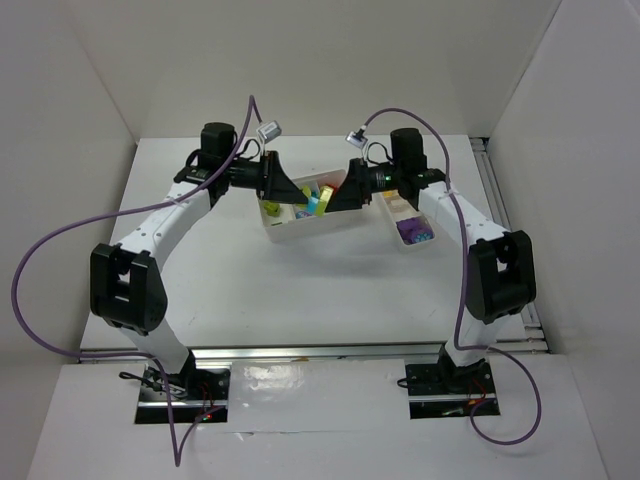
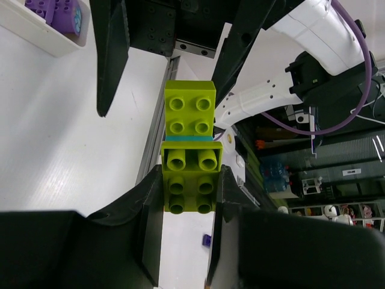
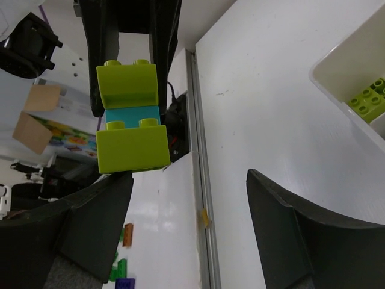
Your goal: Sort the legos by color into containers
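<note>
My left gripper point(image 2: 189, 189) is shut on the lower lime green brick point(image 2: 189, 180) of a small stack: lime green, a thin teal-blue brick point(image 2: 189, 138), lime green point(image 2: 190, 107). In the top view both grippers meet over the wider white tray point(image 1: 300, 233), with the stack point(image 1: 318, 200) between them. My right gripper point(image 3: 189, 180) is wide open; the stack point(image 3: 129, 123) hangs beside its left finger point(image 3: 96, 211), and the jaws do not close on it. The right fingers flank the upper brick in the left wrist view.
The narrower tray point(image 1: 392, 222) lies right of the wide one and holds purple bricks point(image 1: 415, 234), also seen in the left wrist view point(image 2: 54, 11). A lime green brick point(image 3: 367, 102) lies in a tray corner point(image 3: 337, 63). White walls enclose the table.
</note>
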Controlling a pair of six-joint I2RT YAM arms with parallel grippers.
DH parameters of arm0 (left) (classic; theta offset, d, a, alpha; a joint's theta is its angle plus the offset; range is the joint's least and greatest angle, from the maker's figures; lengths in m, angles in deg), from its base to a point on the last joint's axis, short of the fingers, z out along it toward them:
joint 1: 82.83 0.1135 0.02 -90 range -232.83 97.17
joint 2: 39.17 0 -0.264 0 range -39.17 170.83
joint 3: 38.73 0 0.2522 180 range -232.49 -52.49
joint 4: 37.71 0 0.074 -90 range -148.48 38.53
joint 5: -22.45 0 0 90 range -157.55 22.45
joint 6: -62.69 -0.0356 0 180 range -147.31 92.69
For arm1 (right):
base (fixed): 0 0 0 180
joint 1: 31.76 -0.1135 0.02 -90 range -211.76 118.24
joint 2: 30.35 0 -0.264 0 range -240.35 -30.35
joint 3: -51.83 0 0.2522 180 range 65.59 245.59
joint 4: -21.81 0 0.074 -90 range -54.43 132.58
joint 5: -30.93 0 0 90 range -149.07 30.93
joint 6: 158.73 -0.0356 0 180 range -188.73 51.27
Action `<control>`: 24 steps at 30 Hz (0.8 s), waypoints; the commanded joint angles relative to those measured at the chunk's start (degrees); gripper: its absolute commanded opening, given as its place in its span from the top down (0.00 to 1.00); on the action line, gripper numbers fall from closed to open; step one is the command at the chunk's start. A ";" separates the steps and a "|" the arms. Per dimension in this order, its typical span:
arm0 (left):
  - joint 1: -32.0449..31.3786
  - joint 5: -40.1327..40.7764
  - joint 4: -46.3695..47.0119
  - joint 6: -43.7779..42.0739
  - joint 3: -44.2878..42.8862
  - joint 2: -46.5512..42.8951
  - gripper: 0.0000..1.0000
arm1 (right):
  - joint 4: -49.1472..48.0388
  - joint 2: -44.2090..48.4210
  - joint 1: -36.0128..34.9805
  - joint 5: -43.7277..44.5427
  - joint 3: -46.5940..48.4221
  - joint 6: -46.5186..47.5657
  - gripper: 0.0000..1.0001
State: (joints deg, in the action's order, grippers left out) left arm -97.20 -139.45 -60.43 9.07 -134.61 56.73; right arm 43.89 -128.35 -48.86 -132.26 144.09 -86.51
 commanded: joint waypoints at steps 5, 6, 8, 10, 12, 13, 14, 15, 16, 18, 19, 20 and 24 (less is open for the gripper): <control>1.18 0.18 -0.36 -2.46 0.04 0.17 1.00 | -1.91 -0.18 -1.62 -3.98 3.68 0.02 0.22; 1.19 0.18 -0.37 -2.98 0.04 0.17 1.00 | -1.38 -0.18 -1.62 -3.98 3.68 0.03 0.22; 2.85 0.18 -0.37 -2.98 0.04 0.17 1.00 | -0.85 0.34 -1.62 -3.98 3.06 0.64 0.19; 3.99 0.18 -0.37 -2.98 0.56 -0.44 1.00 | -0.85 0.35 -1.62 -4.50 3.06 0.64 0.17; 5.31 0.18 -0.37 -2.98 0.56 -0.45 1.00 | -0.05 -0.17 -1.62 -4.51 3.06 1.17 0.12; 5.32 0.18 -0.37 -2.98 0.56 -0.45 1.00 | -0.05 -0.18 -1.62 -5.12 3.06 1.17 0.11; 5.84 0.18 -0.37 -2.98 0.56 -0.45 1.00 | -0.05 -0.18 -1.62 -5.12 3.06 1.17 0.10; 5.85 -0.34 -0.37 -2.98 0.56 -0.45 1.00 | -0.05 -0.18 -1.62 -5.64 3.06 1.17 0.08; 5.85 -0.35 -0.37 -2.98 0.56 -0.45 1.00 | -0.66 -0.70 -1.62 -5.65 3.06 1.17 0.08; 5.85 -0.35 -0.37 -2.98 0.56 -0.45 1.00 | -0.67 -1.23 -1.62 -5.65 3.59 0.65 0.07; 5.85 -0.35 -0.37 -2.98 0.56 -0.45 1.00 | -0.67 -1.93 -2.14 -5.65 4.81 0.64 0.07; 5.24 -0.35 -0.37 -2.98 0.56 -0.45 1.00 | -0.67 -1.94 -2.14 -5.13 4.82 0.64 0.07; 4.09 -0.35 0.86 -2.98 1.18 -0.45 1.00 | -1.81 -3.77 -3.38 -3.01 7.19 -0.84 0.05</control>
State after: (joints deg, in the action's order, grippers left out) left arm -92.06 -138.34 -61.91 7.39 -133.76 56.73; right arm 44.11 -130.84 -50.94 -135.93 147.78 -86.73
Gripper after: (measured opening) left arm 0.332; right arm 0.950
